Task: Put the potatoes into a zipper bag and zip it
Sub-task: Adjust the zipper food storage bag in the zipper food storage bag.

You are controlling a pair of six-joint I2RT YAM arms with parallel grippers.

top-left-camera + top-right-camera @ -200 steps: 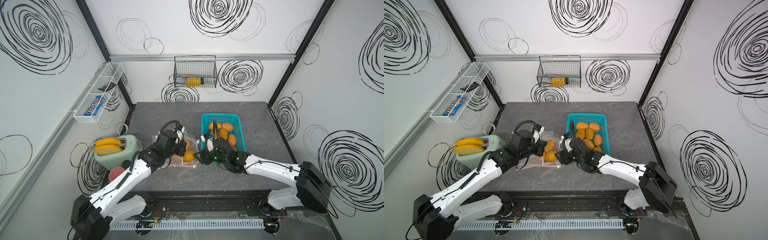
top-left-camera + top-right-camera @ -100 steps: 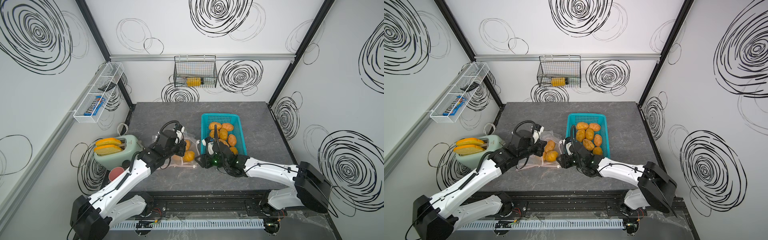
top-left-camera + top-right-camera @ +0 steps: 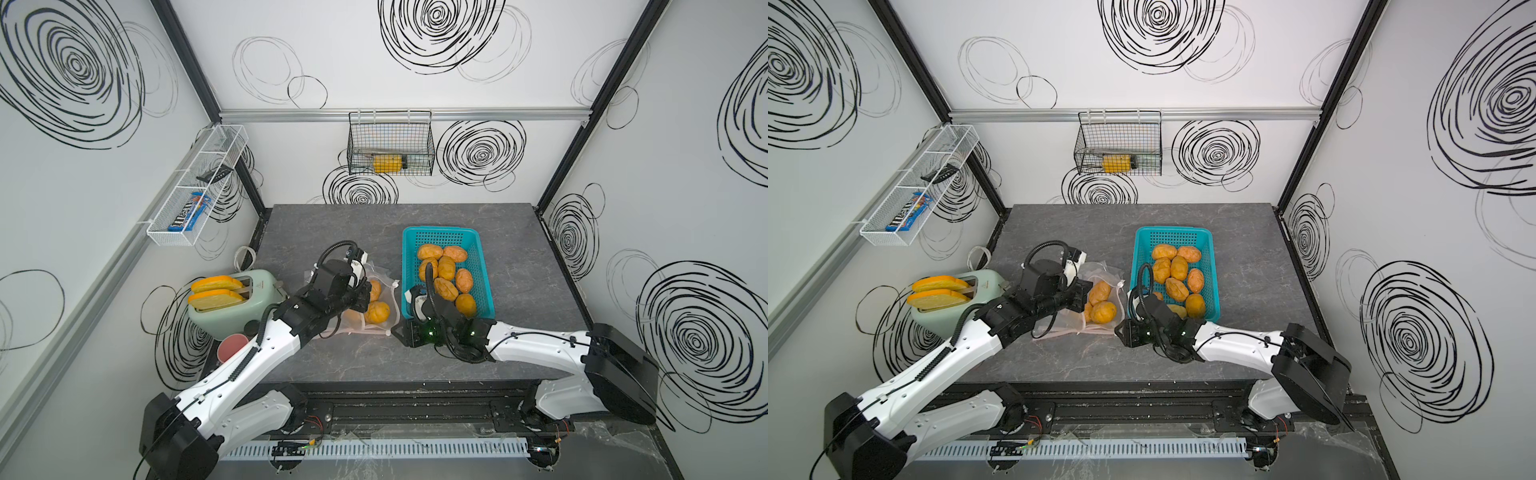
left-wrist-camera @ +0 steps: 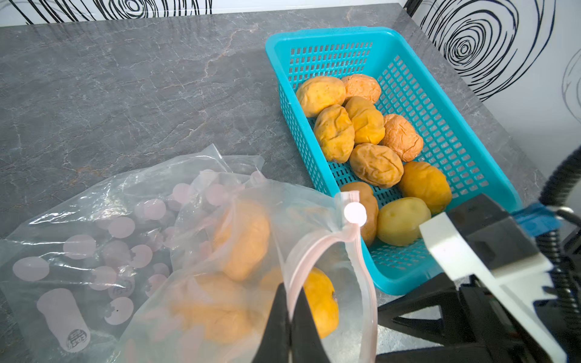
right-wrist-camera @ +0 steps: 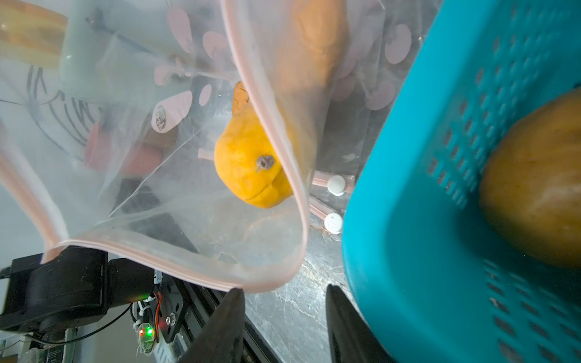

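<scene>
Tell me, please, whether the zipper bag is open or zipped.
Open: the zipper bag gapes, its pink rim strips apart, a potato visible through the mouth.

Mint toaster holding toast, black wire basket behind.

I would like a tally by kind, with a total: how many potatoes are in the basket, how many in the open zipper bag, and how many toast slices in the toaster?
Potatoes in the basket: 9
Potatoes in the zipper bag: 3 visible
Toast slices in the toaster: 2
Total: 14
</scene>
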